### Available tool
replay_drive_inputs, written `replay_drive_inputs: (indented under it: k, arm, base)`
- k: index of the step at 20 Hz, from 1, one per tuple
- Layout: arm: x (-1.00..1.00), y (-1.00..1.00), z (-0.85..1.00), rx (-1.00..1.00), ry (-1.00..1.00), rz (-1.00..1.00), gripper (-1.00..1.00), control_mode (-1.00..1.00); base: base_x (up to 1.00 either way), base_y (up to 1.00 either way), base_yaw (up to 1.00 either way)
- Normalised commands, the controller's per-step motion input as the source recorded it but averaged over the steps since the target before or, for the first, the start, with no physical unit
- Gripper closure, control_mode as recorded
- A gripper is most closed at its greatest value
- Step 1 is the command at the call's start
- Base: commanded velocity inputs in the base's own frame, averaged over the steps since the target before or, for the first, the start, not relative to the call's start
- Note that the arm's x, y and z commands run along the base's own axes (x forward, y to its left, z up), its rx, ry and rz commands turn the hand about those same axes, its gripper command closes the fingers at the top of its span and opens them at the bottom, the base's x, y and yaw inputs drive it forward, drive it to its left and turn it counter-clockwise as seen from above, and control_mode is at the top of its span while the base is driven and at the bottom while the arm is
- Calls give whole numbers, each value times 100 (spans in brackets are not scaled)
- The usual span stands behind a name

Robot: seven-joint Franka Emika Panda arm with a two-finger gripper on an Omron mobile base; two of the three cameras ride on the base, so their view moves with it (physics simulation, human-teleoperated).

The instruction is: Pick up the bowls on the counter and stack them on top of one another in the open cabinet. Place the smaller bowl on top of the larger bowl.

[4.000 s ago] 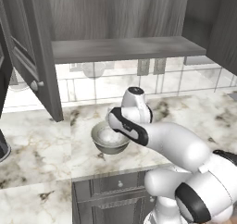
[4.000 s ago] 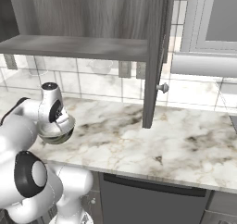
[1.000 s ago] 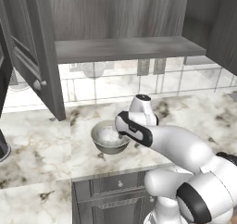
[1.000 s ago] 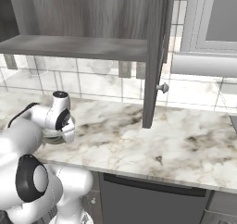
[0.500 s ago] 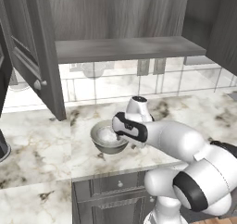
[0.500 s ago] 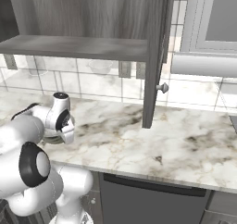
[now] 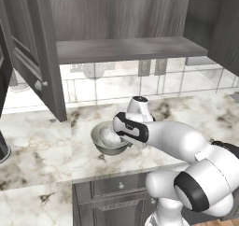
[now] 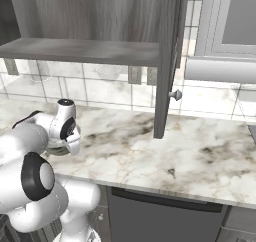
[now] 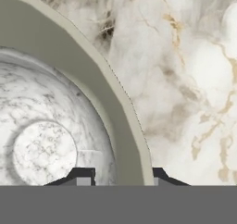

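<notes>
One of the bowls [image 7: 103, 144] stands on the counter [image 7: 37, 148], round, grey-green, with the smaller whitish bowl inside it. In the hand view its thick grey-green rim [image 9: 69, 56] curves around the smaller, mottled whitish bowl. My gripper [image 9: 121, 174] straddles that rim at the bowl's right side [image 7: 120, 136]. One fingertip [image 9: 84, 174] is inside the bowl, a little off the wall. The other sits against the outer wall. Whether they pinch the rim I cannot tell. The open cabinet's shelf [image 7: 121, 50] hangs above.
The cabinet's left door [image 7: 39, 61] swings out over the counter left of the bowl. Its right door [image 8: 167, 61], with a round knob [image 8: 175, 94], juts out further right. Tiled wall lies behind, dark drawer fronts [image 7: 112, 192] below the marble edge.
Since four seconds ago the hand has swung right and come down onto the bowl's right rim. Over the last half second the arm and bowl have hardly moved.
</notes>
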Motion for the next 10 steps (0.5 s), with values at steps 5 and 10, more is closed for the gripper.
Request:
replay_drive_inputs:
  k: [5,10]
  arm:
    - [-11,0,21,0,0,0,100,-100]
    - [-29,0,59,0,0,-2,100,-100]
  base:
    - [0,0,0]
    - [0,0,0]
